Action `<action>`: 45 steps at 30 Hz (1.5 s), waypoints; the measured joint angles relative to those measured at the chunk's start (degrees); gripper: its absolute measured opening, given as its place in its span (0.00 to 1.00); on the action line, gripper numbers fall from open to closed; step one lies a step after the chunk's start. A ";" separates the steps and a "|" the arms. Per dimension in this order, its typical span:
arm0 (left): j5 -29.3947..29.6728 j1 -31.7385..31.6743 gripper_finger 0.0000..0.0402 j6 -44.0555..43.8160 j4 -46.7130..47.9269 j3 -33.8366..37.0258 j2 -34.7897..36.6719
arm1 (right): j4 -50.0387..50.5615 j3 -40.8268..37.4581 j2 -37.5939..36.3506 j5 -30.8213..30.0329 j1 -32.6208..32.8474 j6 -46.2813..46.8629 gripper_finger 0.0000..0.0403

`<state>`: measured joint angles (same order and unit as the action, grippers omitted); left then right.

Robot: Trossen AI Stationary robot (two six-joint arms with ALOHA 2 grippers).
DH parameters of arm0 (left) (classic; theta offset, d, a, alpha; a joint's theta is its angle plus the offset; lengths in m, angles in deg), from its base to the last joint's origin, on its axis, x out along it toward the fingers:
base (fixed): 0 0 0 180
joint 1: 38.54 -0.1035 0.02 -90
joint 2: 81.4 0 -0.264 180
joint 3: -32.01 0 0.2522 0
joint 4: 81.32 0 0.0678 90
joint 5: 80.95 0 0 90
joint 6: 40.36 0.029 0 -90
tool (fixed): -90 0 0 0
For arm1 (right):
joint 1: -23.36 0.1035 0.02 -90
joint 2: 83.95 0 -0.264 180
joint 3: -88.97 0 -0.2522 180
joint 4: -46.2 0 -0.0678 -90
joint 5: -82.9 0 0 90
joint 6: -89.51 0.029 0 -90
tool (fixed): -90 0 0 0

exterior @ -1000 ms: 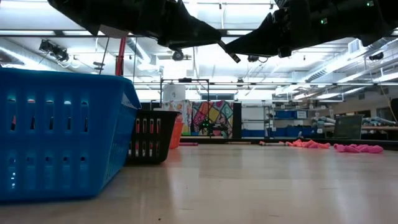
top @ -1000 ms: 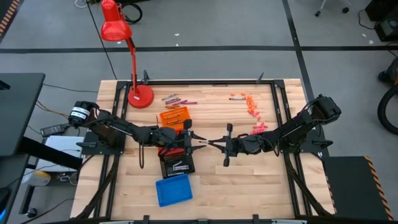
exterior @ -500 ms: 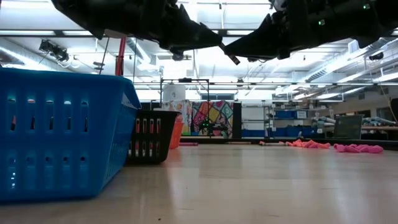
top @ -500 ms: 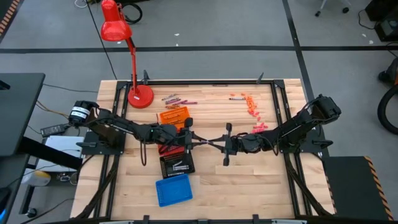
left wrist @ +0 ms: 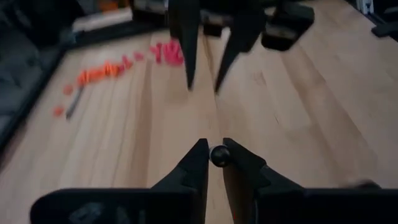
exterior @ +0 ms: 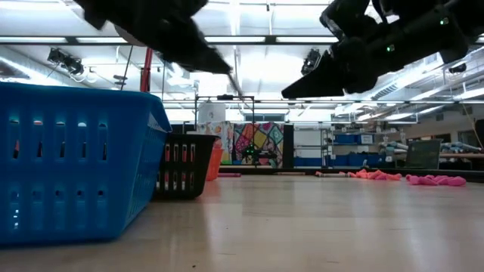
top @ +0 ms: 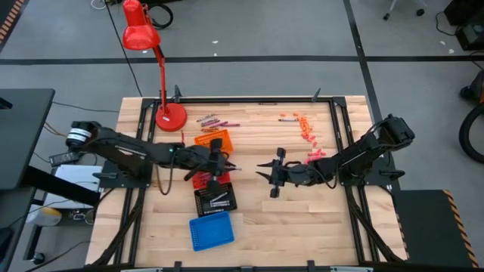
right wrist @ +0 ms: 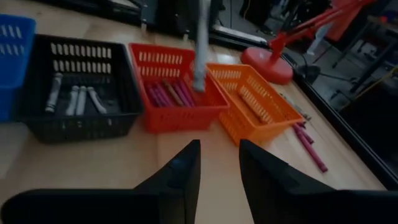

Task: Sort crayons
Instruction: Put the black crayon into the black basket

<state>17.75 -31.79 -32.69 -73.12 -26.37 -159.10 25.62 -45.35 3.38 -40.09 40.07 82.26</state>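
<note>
Left pincer [left wrist: 211,155]: clamped on one grey crayon [left wrist: 218,155], raised beside the red tray [right wrist: 177,93] mid-counter | Right pincer [right wrist: 217,158]: jaws apart, holding nothing, raised near counter centre | Loose crayons [top: 305,130]: mostly beyond the orange tray, one toward counter's far right; more lie in trays.

Four trays stand in a row left of the tabletop's middle: one orange tray [right wrist: 252,104], one red tray [right wrist: 176,94], one black tray [right wrist: 74,93], one blue tray [top: 210,230]. The black tray holds four grey-white crayons [right wrist: 79,99]. One red desk lamp [top: 170,115] stands at the far-left corner. Loose crayons [top: 304,128] near the far edge are too small to count.
</note>
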 joint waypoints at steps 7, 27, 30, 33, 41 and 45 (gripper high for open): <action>-7.11 0.57 0.11 -13.48 16.81 -0.02 6.10 | 1.92 0.00 0.00 0.04 -1.83 -0.08 0.28; -27.02 1.17 0.12 -39.70 26.49 -0.45 4.00 | 1.72 0.00 0.00 10.67 -8.75 -1.33 0.28; -27.02 2.90 0.12 -40.07 26.59 -2.77 1.48 | 1.47 0.00 0.00 12.24 -9.50 -1.92 0.28; -26.39 4.38 0.12 -39.35 29.46 -6.21 -2.00 | 1.46 0.00 0.00 14.98 -10.21 -1.94 0.28; -20.95 5.75 0.12 -36.55 43.96 -15.21 -11.21 | 0.95 0.00 0.02 19.54 -10.90 -2.40 0.28; -20.98 6.00 0.12 -35.21 46.79 -16.51 -14.73 | 0.96 0.00 0.02 19.65 -10.90 -2.40 0.28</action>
<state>-3.23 -25.79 -67.90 -26.32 -42.88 -173.83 26.58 -45.35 3.40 -20.45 29.17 79.86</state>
